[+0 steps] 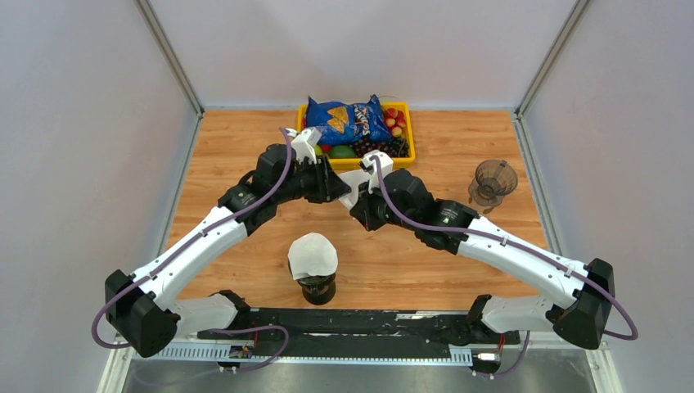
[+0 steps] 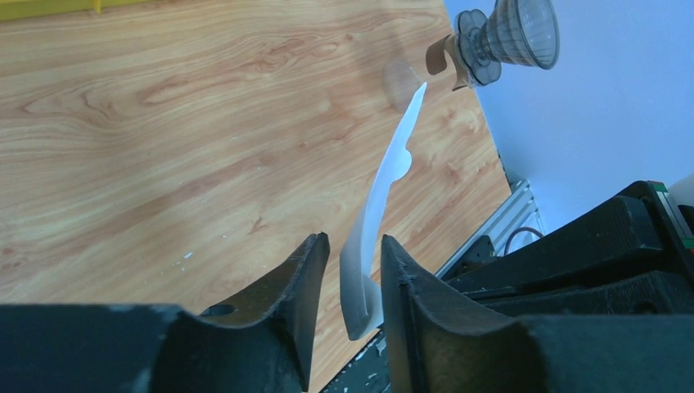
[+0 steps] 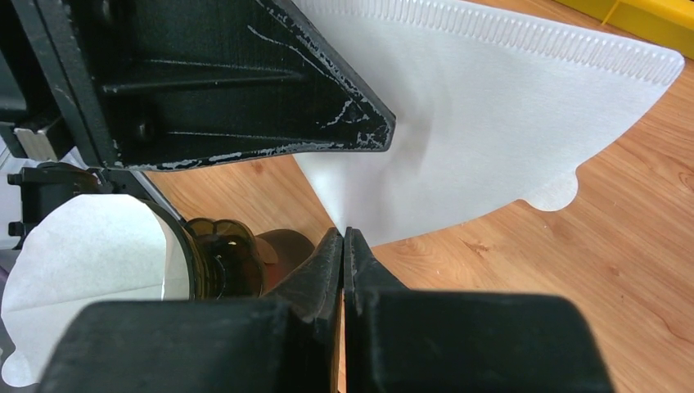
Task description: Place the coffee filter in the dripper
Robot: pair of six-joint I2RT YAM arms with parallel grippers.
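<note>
**White paper filter caught between two tools above the wood**

The wooden surface (image 1: 245,147) carries everything. Beyond both tools, at the far edge, sits a yellow basket (image 1: 412,143). A blue chip bag (image 1: 348,121) lies across the top of its contents, with apples (image 1: 394,119) in the corner to the right of the bag, dark grapes (image 1: 385,147) in front of those and a green fruit (image 1: 342,152) at the front wall.

Behind the tools, towards the arm bases, stands a dark dripper (image 1: 317,288) with a white paper (image 1: 313,255) seated in its cone. The right wrist view shows the same pair low on the left.

Well off to the right of the right tool (image 3: 344,246), a smoky clear dripper (image 1: 494,180) stands near the side wall. Its cone shows only its own ribbed wall.

The coffee filter (image 3: 491,123) is in the air between the two tools, above the middle of the surface and apart from both drippers. It fans out flat, its crimped edge uppermost.

The right tool's fingers are pressed tip to tip on the filter's lower point. The left tool (image 2: 353,262) is slightly spread, with the filter standing edge-on in the gap. The paper leans towards one finger, and there is clear space on the other side.
</note>
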